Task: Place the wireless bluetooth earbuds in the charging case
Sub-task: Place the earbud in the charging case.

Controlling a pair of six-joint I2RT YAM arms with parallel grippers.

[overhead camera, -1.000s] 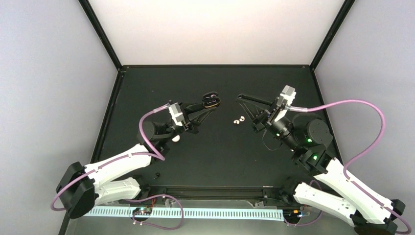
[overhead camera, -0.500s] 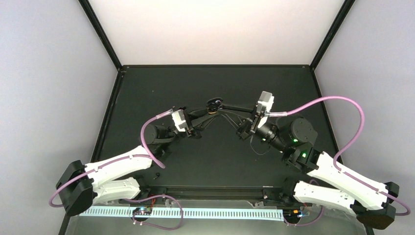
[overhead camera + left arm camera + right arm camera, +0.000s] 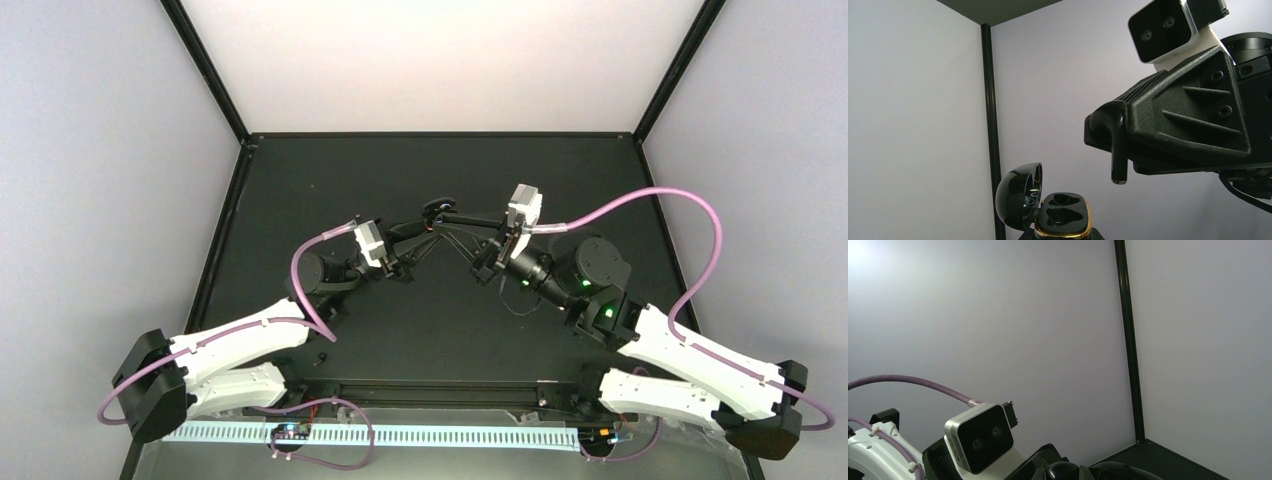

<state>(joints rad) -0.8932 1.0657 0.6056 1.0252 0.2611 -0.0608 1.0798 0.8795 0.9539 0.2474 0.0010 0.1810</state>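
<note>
The black charging case with a gold rim stands upright, lid swung open to the left, and both sockets look empty. My left gripper is shut on its base; only the finger tops show at the bottom edge. My right gripper hangs up and to the right of the case, shut on a black earbud whose silver-tipped stem points down, apart from the case. In the top view the left gripper and right gripper meet at the case. The white earbuds are hidden.
The right wrist view shows the left wrist camera, a glossy black curve at the bottom edge and the enclosure's corner post. A small dark item lies on the black table near the left arm.
My right arm has swung left, bringing its fingertips beside and above the case; it now covers the white earbuds seen on the table earlier. The left gripper has barely shifted.
</note>
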